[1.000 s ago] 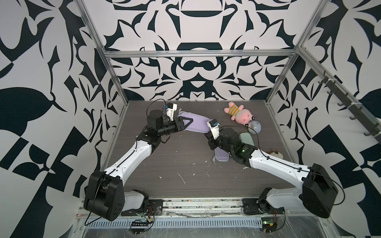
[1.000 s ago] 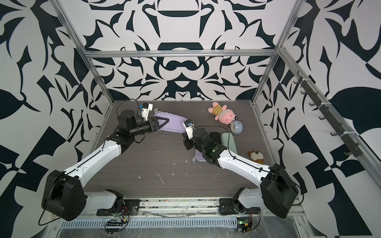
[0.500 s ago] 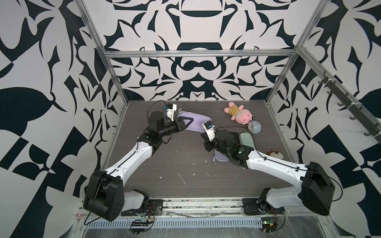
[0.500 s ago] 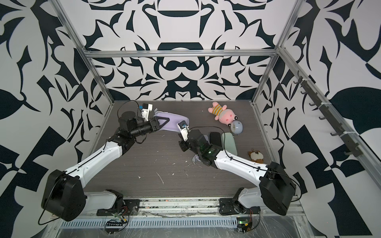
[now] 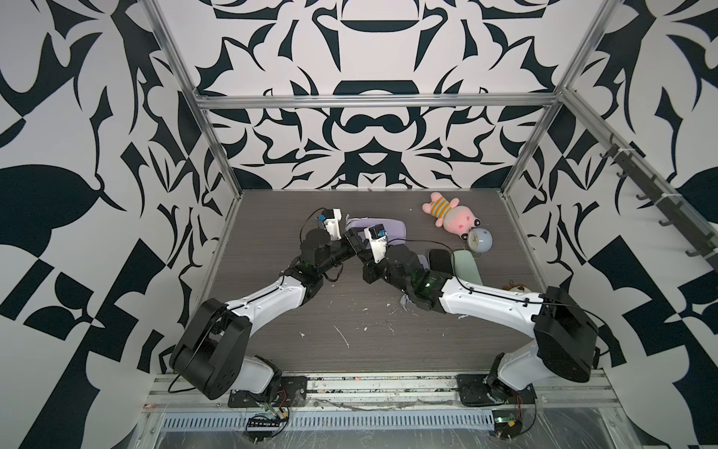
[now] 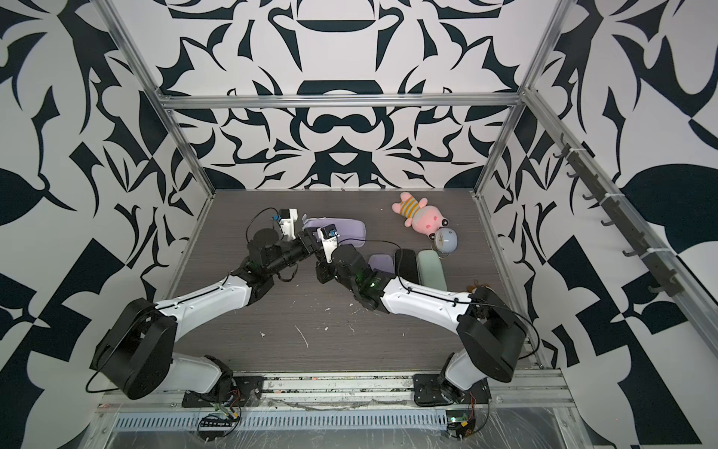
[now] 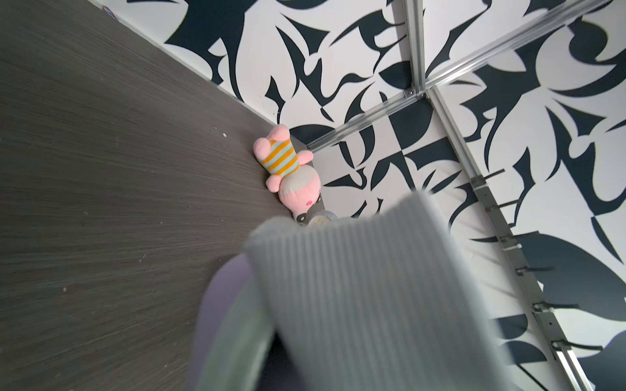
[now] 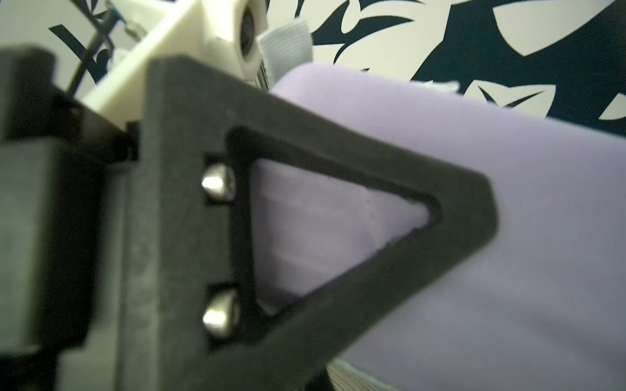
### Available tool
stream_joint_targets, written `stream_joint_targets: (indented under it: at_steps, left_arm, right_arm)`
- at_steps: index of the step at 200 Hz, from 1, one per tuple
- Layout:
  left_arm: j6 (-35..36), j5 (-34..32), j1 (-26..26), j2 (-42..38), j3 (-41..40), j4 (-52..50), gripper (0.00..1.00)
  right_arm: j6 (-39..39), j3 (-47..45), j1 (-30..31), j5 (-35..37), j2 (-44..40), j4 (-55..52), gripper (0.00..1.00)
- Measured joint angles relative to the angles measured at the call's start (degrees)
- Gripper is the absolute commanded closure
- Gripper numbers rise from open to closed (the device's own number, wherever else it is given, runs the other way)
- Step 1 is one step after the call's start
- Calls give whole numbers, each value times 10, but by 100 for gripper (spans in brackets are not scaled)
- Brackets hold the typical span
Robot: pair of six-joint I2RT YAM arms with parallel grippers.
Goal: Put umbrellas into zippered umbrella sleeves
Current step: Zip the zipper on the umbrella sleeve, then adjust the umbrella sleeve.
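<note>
While crowded together at the back of the table (image 5: 349,311), working one end of the open lilac sleeve (image 5: 394,231) with both hands. Appears to pinch that sleeve's edge in the left hand (image 5: 354,236): from the right wrist, one dark finger (image 8: 305,132) lying flat against the lilac shell; from the left wrist, the grey ribbed lining (image 7: 355,287) rising straight out of the grip. Right hand (image 5: 363,254) pressed together just beside it (hidden under its own wrist in both top views, so cannot tell whether on the zip tab or on nothing). Lined up side by side near the right arm, all shut: a second lilac sleeve (image 6: 379,261), a black sleeve (image 6: 406,264), a mint green sleeve (image 6: 431,268). No umbrella loose anywhere on the table; probably three packed already, the fourth perhaps the folded lilac fabric (image 8: 321,230) glimpsed through the finger's opening. Looks like the last sleeve, at the zipping stage. Next: hold the shell steady with the left hand, get the tab in the right, run it round the rim without snagging lining or fabric, minding the tight quarters between the two wrists. Nothing to do with the pink plush toy (image 5: 452,214) or the pale-blue clock (image 5: 481,240).
</note>
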Motion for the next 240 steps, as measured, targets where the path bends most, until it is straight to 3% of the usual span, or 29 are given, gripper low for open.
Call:
stream_joint_targets:
  at_steps: [6, 20, 29, 56, 88, 140, 155, 177, 196, 222, 240]
  left_arm:
    - [-6, -7, 0, 1, -7, 12, 100]
    - [-20, -18, 1, 2, -23, 36, 100]
    - [-30, -22, 6, 2, -33, 47, 99]
    - [-64, -38, 24, 0, -62, 88, 94]
    - [-107, -58, 27, 14, -69, 140, 88]
    - [-155, -99, -24, 60, -73, 205, 84]
    - [-163, -110, -35, 64, -73, 215, 80]
    - [-172, -116, -40, 66, -73, 218, 65]
    - [-176, -105, -31, 63, -73, 220, 48]
    - [-161, 0, 20, 21, -74, 146, 30]
    - [-107, 84, 104, -44, -71, 20, 27]
  right_arm:
    - [8, 0, -1, -3, 2, 0, 95]
    - [33, -4, -6, -27, 0, 3, 68]
    - [45, -12, -11, -38, -11, 6, 56]
    - [120, -86, -80, -121, -97, 19, 35]
    - [246, -167, -191, -175, -153, 80, 28]
    - [398, -175, -186, -201, -40, 283, 27]
    - [430, -175, -182, -198, 1, 345, 32]
    - [468, -175, -177, -192, 42, 421, 69]
    - [501, -175, -179, -188, 60, 474, 89]
    - [517, -174, -200, -231, 63, 489, 99]
    - [501, -172, -239, -277, 54, 448, 100]
